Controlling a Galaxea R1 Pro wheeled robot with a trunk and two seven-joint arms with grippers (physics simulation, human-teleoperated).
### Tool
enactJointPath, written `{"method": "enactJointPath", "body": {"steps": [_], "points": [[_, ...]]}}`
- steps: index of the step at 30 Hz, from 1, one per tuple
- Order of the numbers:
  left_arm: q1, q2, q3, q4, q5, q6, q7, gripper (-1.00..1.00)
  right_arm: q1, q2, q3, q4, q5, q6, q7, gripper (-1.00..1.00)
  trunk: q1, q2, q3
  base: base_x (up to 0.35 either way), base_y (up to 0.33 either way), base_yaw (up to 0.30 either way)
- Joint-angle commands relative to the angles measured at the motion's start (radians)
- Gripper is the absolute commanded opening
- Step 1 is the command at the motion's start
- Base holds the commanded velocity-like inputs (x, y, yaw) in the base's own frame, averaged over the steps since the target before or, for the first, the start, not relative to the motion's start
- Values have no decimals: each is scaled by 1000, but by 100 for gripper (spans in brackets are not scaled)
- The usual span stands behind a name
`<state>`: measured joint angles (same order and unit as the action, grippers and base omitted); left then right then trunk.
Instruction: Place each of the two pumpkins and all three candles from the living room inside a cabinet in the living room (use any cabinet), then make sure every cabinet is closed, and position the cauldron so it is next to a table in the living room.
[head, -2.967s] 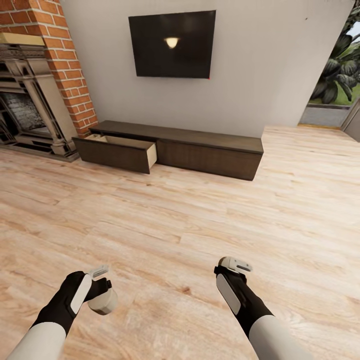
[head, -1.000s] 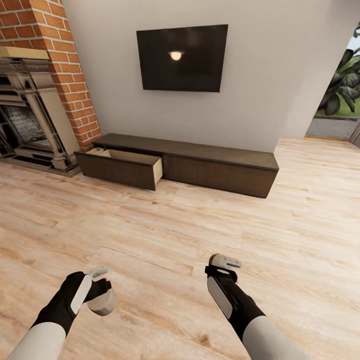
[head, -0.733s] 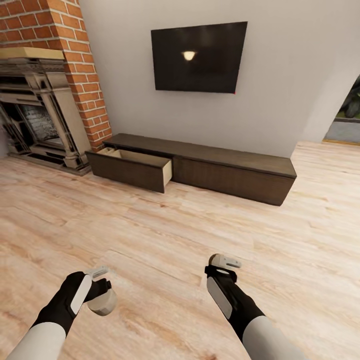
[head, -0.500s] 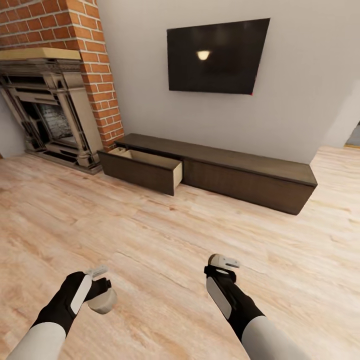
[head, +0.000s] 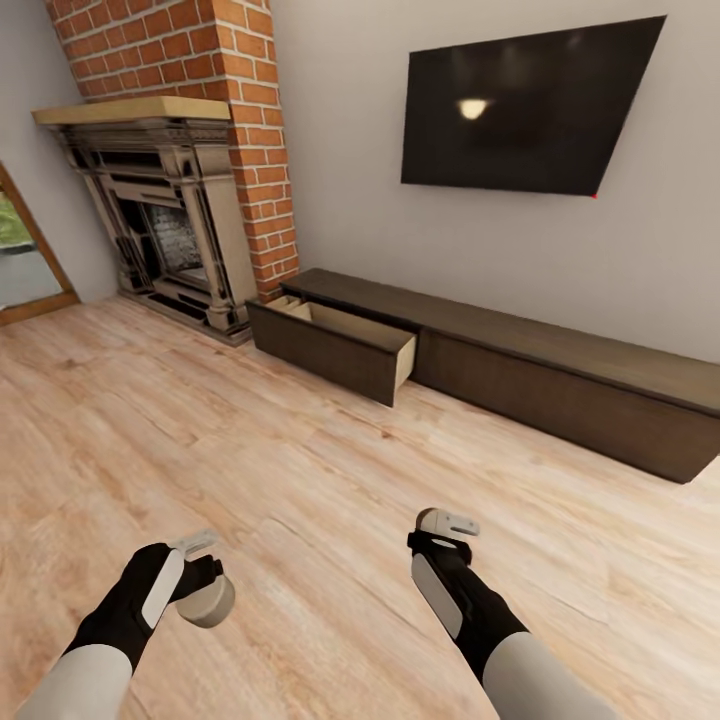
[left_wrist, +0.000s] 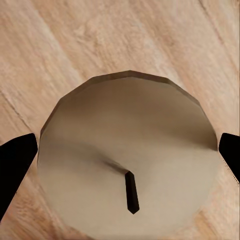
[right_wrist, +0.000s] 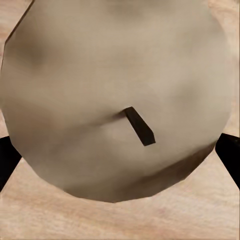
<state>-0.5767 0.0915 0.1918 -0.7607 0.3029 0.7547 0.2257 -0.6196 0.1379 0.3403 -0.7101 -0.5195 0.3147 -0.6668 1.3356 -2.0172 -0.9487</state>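
Head view: we carry 2 candles, left gripper (head: 200, 573) and right gripper (head: 447, 528) each clamped on 1 candle (left_wrist: 127, 160), toward the open drawer (head: 335, 345) ahead.

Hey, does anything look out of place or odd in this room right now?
One thing: the cabinet's leftmost drawer stands pulled out beside the fireplace, its pale interior showing. Each end effector, left and right, holds a candle. Nothing looks spilled or damaged.

Pale wooden floor (head: 250, 470) runs wall to wall. On it stands the long dark cabinet (head: 560, 385), one drawer (head: 335, 345) pulled open, beside the brick fireplace (head: 180, 240).
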Motion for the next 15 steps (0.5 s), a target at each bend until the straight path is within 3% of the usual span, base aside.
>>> {"method": "enactJointPath", "body": {"steps": [1, 15], "points": [[0, 0, 0, 0, -1, 0, 0, -100, 0, 0, 0, 0, 3, 0, -1, -100, 0, 0, 0, 303, 1, 292], [0, 1, 0, 1, -1, 0, 1, -100, 0, 0, 0, 0, 3, 3, -2, -100, 0, 0, 0, 196, 0, 292]]}}
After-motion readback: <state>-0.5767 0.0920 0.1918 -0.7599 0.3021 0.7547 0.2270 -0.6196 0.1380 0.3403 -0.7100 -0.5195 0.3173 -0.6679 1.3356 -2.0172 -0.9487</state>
